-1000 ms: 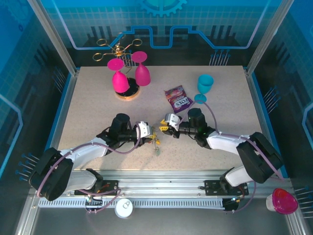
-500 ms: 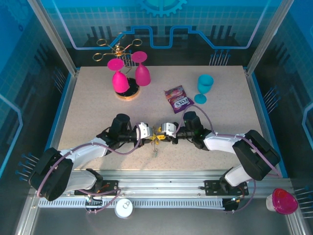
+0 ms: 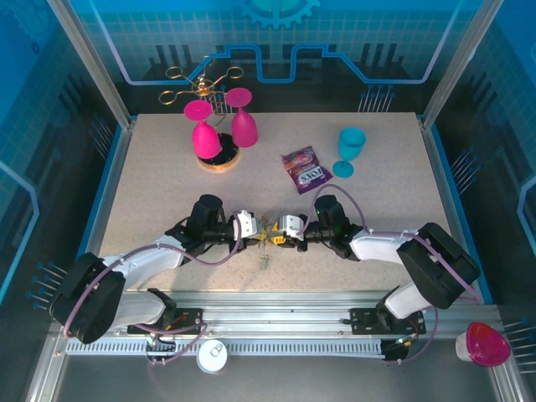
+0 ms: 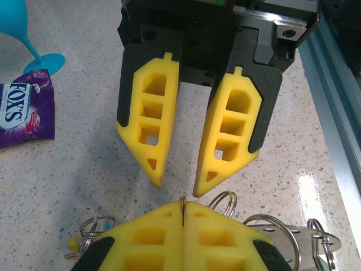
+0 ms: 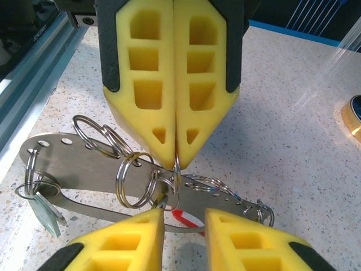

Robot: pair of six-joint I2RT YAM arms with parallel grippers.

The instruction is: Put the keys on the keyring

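Keyring [image 5: 176, 176] may slip from the left gripper [image 5: 176, 159] pinching it if the slightly parted, empty right gripper [image 4: 179, 185] pushes sideways.

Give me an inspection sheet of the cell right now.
Surface: speckled tabletop, no spills seen.
Job's things: keyring pinched over a holed metal plate; green-headed key ringed at its end.
Clutter: candy packet, teal goblet, two pink goblets at gold rack.
Grippers: left gripper shut on keyring; right gripper open, facing it.
Cables: cables loop along both arms, nothing snagged.
Surroundings: blue enclosure walls; pink-topped cup outside the table.
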